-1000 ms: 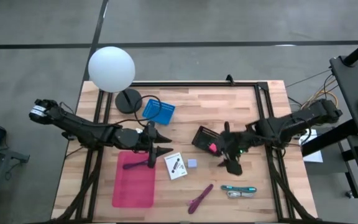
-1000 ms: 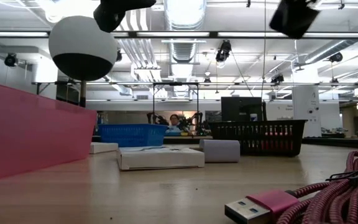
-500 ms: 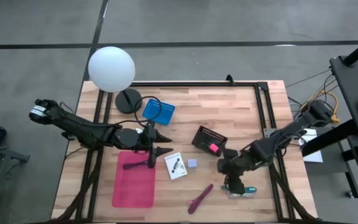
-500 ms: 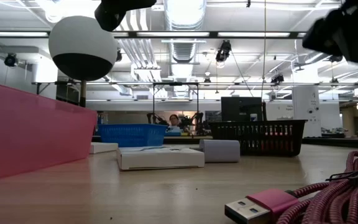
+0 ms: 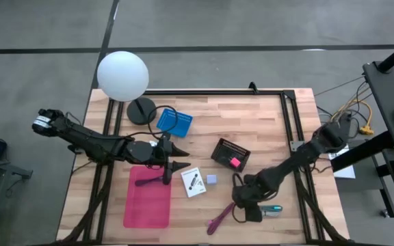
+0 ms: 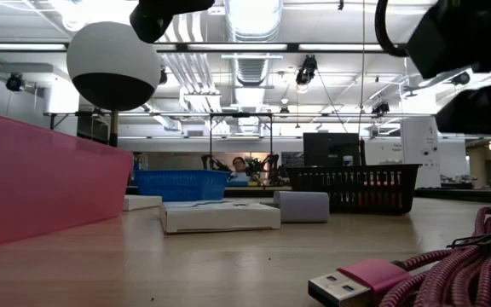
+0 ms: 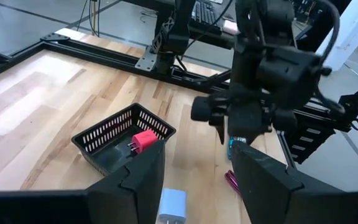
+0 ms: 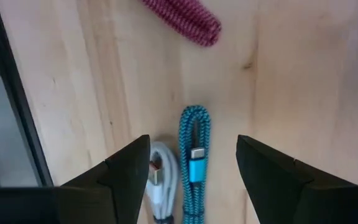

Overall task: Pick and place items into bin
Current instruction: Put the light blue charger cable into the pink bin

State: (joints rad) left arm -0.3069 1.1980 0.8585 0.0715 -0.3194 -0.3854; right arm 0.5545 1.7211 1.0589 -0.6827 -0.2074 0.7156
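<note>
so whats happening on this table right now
A two-armed robot is sorting small items into bins. The right gripper, fingers open, hangs over the teal braided cable and a white cable near the front of the wooden table, holding nothing yet. A magenta cable lies close by. The left gripper waits open by the pink tray. A black basket already holds a pink-red charger plug.

My left arm reaches in from the left side, raised and nearly level, its pincer (image 5: pixel 180 158) with the fingers spread and nothing between them. My right arm stretches in from the right, bent downward, its pincer (image 5: pixel 247 211) pointing down with fingers parted and empty.
</note>
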